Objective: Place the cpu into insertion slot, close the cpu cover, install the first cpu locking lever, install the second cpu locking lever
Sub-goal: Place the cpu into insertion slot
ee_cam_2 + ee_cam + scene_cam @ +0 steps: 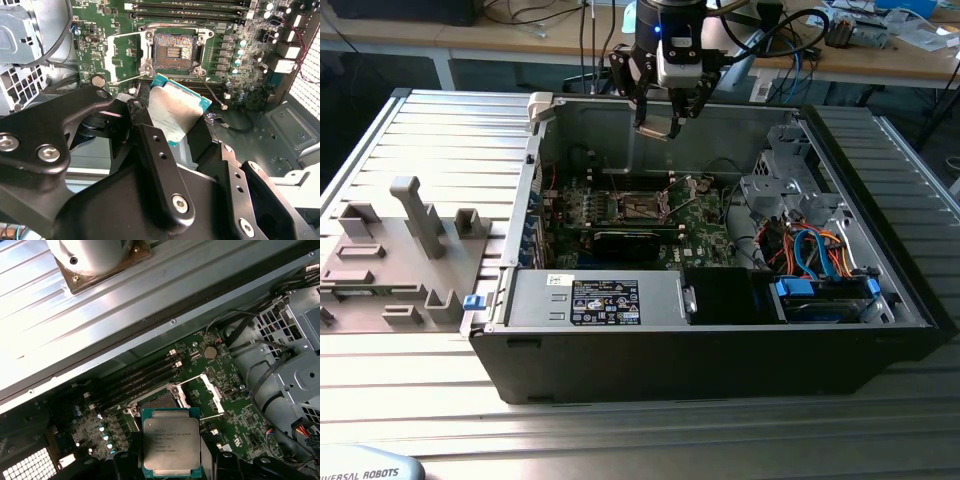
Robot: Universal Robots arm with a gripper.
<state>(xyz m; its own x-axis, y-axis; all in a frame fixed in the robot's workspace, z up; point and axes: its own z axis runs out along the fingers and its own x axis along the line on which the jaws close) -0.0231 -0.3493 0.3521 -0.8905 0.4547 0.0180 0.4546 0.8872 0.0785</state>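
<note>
- Second wrist view showed the small, flat, square cpu [175, 112] with its silver-grey metal top. The black gripper [175, 121] was clamped on two of its opposite edges. It hung above the green motherboard [125, 60], near the open square insertion slot [172, 50] but apart from it.
- It seemed light, stiff and thin. The smooth top was probably slick and the underside probably delicate, so the edges seemed the right hold.
- Counted: one cpu, one insertion slot, one gripper.
</note>
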